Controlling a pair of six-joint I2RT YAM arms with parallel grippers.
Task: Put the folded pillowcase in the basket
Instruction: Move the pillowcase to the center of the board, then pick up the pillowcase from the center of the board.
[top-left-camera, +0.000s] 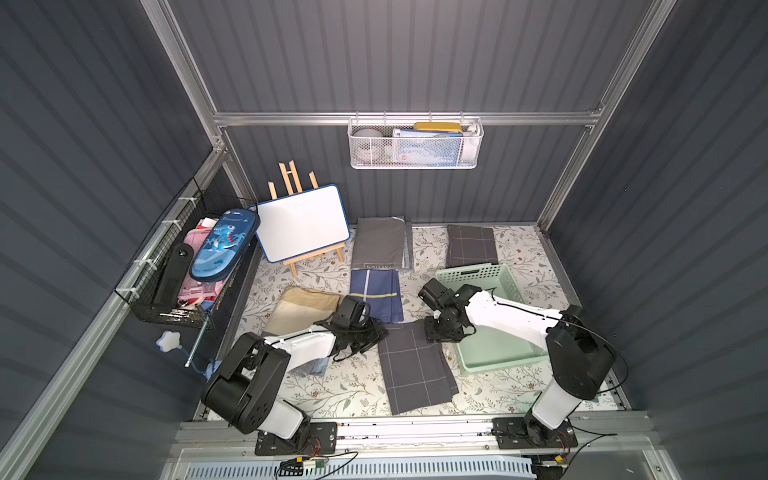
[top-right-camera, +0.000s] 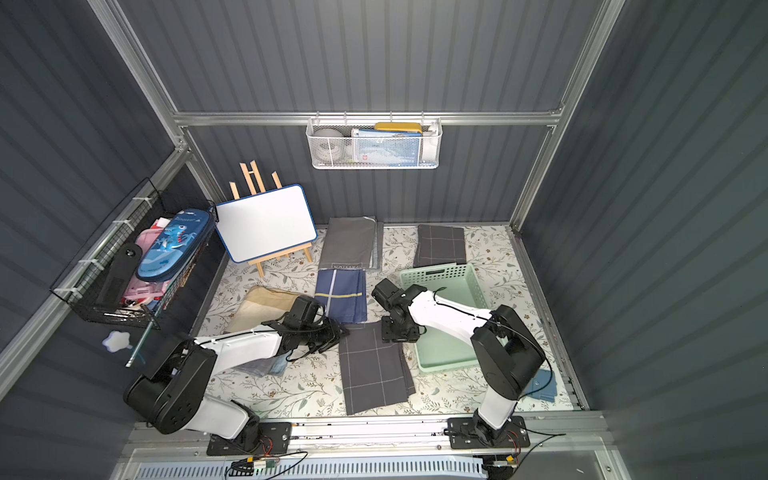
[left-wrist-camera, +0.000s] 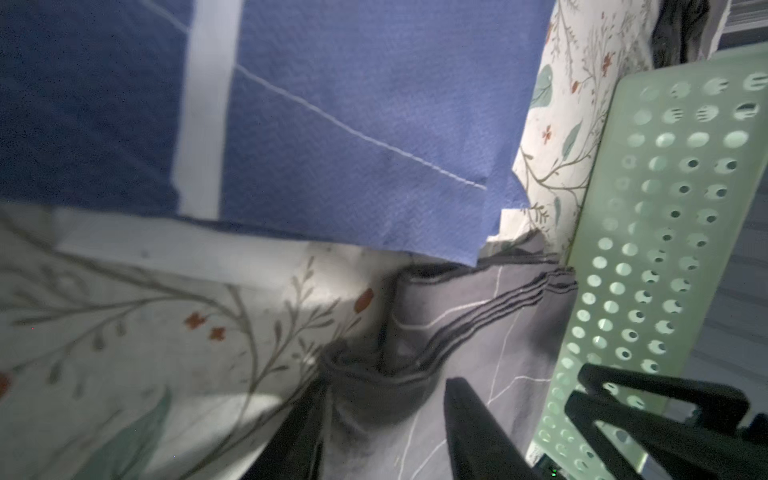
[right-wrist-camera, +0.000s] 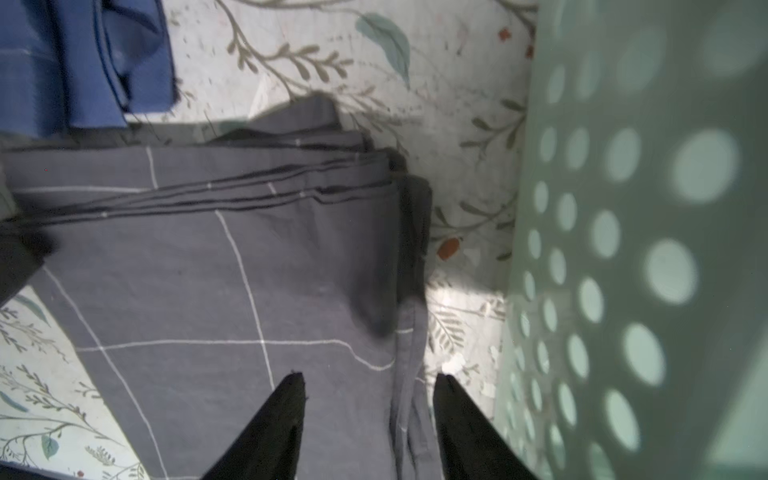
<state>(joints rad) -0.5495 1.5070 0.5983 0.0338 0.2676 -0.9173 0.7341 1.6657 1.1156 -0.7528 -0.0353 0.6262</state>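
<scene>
- Left claw (left-wrist-camera: 386, 382) is sitting spread, fingers straddling the rumpled back corner of the grey grid pillowcase (top-left-camera: 415, 365).
- Right claw (right-wrist-camera: 370, 376) is hanging spread over its other back corner, pinching nothing.
- Pillowcase is lying on the tabletop (top-left-camera: 332, 386) near the front edge's middle, just beside the mint basket (top-left-camera: 498, 353), outside it.

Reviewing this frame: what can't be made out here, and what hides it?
1. Left wrist view: the grey pillowcase bunches between the fingers of the left gripper. Whether they pinch it is unclear, and in the top views that spot is too dark and small to tell.
2. Both top views: the right arm covers much of the floor of the mint basket.
3. Both top views: a bluish cloth under the left arm is mostly hidden.
</scene>
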